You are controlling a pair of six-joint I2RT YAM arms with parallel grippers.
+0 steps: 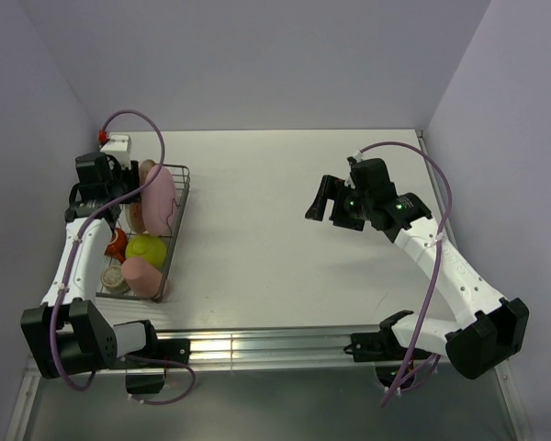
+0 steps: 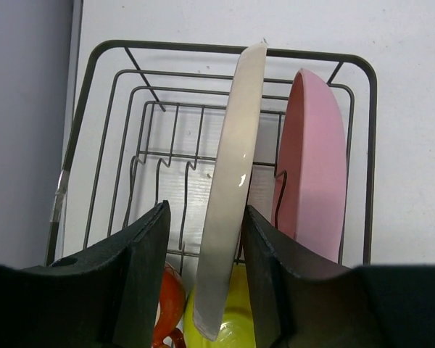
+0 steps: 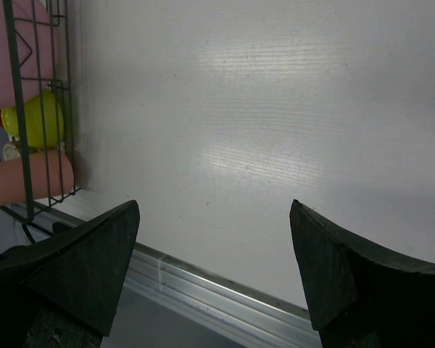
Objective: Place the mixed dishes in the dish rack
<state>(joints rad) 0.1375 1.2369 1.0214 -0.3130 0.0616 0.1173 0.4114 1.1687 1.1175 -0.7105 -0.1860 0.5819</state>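
The dish rack point(image 1: 180, 204) stands at the table's left side. In it a pink plate point(image 2: 315, 159) and a cream plate point(image 2: 232, 159) stand on edge, side by side. My left gripper point(image 2: 204, 210) straddles the cream plate's rim. Its jaws are open, with a gap showing at the left finger point(image 2: 141, 268). Below lie the lime-green bowl point(image 2: 239, 319) and red-orange mug point(image 2: 170, 304). The salmon-pink cup point(image 1: 142, 274) and small grey-tan cup point(image 1: 115, 278) sit at the rack's near end. My right gripper point(image 1: 320, 207) hovers open and empty over the table's right half.
A white block with a red part point(image 1: 115, 141) is mounted on my left gripper. An aluminium rail point(image 1: 257, 344) runs along the near table edge. Walls close in on the left, back and right. In the right wrist view the rack's near corner point(image 3: 22, 109) shows at far left.
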